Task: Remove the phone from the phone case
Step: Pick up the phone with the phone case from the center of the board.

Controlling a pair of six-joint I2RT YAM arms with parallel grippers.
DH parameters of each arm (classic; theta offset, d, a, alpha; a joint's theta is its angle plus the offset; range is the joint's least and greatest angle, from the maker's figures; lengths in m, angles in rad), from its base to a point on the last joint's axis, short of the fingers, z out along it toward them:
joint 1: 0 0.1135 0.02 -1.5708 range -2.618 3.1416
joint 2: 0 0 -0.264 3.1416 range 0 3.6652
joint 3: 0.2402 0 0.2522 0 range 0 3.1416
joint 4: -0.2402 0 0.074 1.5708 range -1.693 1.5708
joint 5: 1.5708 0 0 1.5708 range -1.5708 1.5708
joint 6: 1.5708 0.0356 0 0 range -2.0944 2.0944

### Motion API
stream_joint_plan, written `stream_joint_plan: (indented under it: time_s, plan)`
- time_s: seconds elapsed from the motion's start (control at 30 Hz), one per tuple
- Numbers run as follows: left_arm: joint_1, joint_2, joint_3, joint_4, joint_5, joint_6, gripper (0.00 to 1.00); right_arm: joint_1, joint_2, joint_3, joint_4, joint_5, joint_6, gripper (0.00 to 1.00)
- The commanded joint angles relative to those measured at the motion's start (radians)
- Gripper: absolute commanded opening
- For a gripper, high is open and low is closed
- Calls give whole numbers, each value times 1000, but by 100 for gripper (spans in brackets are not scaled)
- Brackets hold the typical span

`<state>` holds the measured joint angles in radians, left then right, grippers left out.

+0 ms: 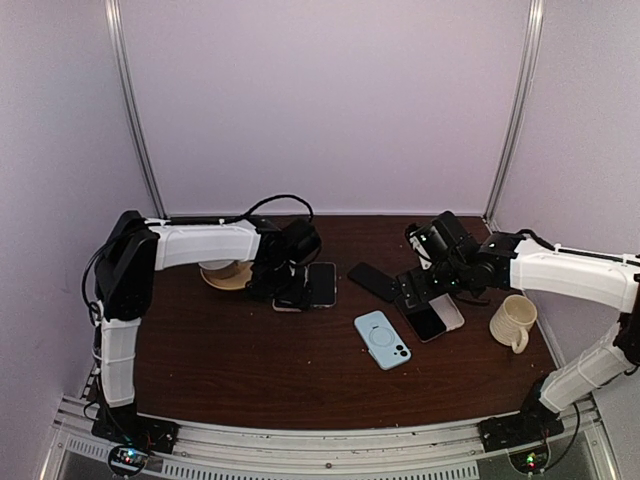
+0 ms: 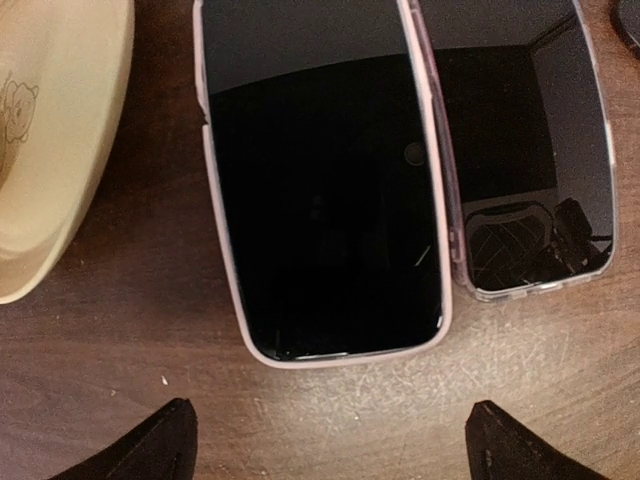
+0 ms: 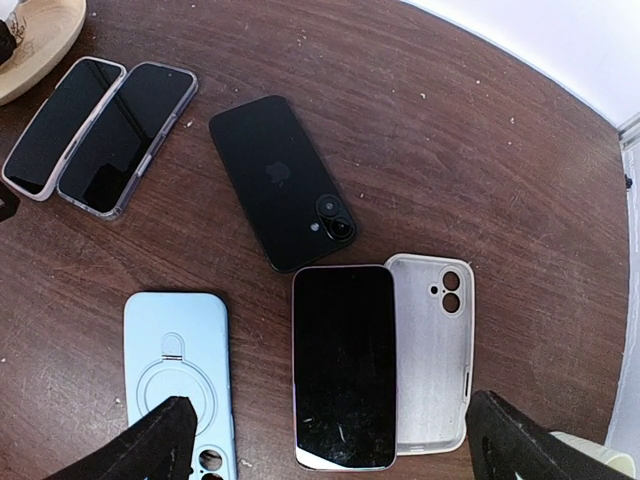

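My left gripper (image 2: pixel 330 445) is open and empty, just short of the near end of a phone in a pale pink case (image 2: pixel 325 190), screen up. A phone in a clear case (image 2: pixel 525 150) lies against its right side. My right gripper (image 3: pixel 335 450) is open and empty above a bare phone (image 3: pixel 344 365), screen up, with an empty white case (image 3: pixel 432 350) beside it, inside up. From above, the left gripper (image 1: pixel 283 280) is over the cased pair (image 1: pixel 310 287), and the right gripper (image 1: pixel 420 300) is over the bare phone (image 1: pixel 428 321).
A black phone (image 3: pixel 283 182) lies face down mid-table. A light blue case with a ring stand (image 3: pixel 180 375) lies back up near the front. A cream bowl (image 2: pixel 50 130) sits left of the cased phones. A cream mug (image 1: pixel 514 322) stands at the right.
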<state>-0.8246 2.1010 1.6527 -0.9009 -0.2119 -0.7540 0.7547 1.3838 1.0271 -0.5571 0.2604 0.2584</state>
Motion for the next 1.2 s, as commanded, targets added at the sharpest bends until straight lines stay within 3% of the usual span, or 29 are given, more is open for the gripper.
stream_joint_plan:
  time_s: [0.0,0.93,1.17]
  plan:
    - [-6,30,-3,51,33,0,98,-8,-5,-13,-8,-6,10,99]
    - [35,140,7,134,-38,-32,97,-14,12,13,-30,-14,0,100]
    - [67,146,-10,150,-50,-49,89,-16,33,35,-40,-17,-8,99]
